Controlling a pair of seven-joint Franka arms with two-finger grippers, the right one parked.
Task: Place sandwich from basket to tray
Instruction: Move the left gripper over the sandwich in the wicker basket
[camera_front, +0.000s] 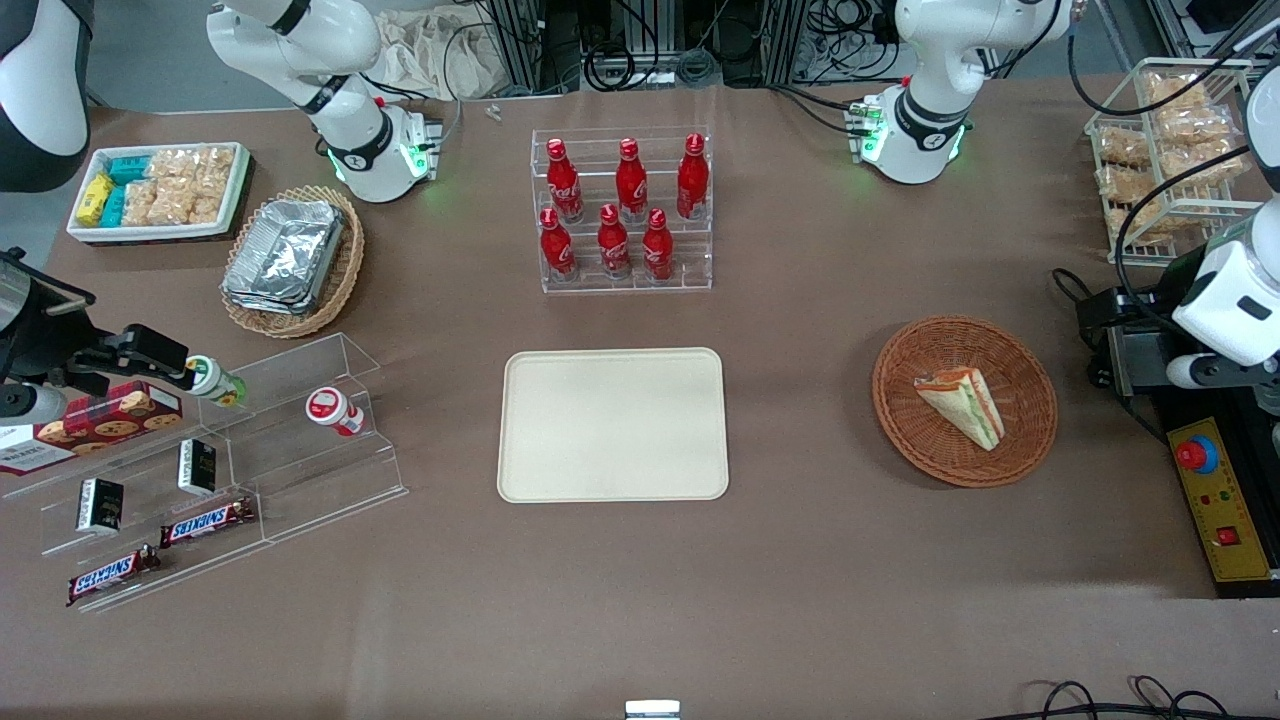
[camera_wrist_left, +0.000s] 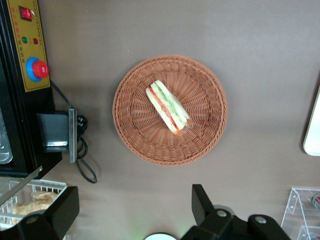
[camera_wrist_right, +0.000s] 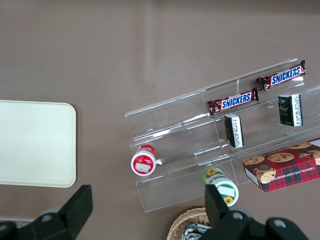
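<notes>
The sandwich (camera_front: 962, 403) (camera_wrist_left: 167, 106), a wrapped white-bread wedge with orange and green layers, lies in the round reddish-brown wicker basket (camera_front: 900, 420) (camera_wrist_left: 130, 130). My left gripper (camera_wrist_left: 134, 207) hangs high over bare table, farther from the front camera than the basket. It is well apart from the basket and open, with nothing between its black fingers (camera_wrist_left: 202, 202). The cream tray (camera_front: 612, 423) (camera_wrist_left: 314, 130) lies flat with nothing on it, beside the basket toward the parked arm's end.
A yellow control box with a red button (camera_front: 1215, 500) and a wire rack of snacks (camera_front: 1170, 150) stand at the working arm's end. A rack of red bottles (camera_front: 625, 215) stands farther from the front camera than the tray. An acrylic shelf (camera_front: 200, 470) stands toward the parked arm.
</notes>
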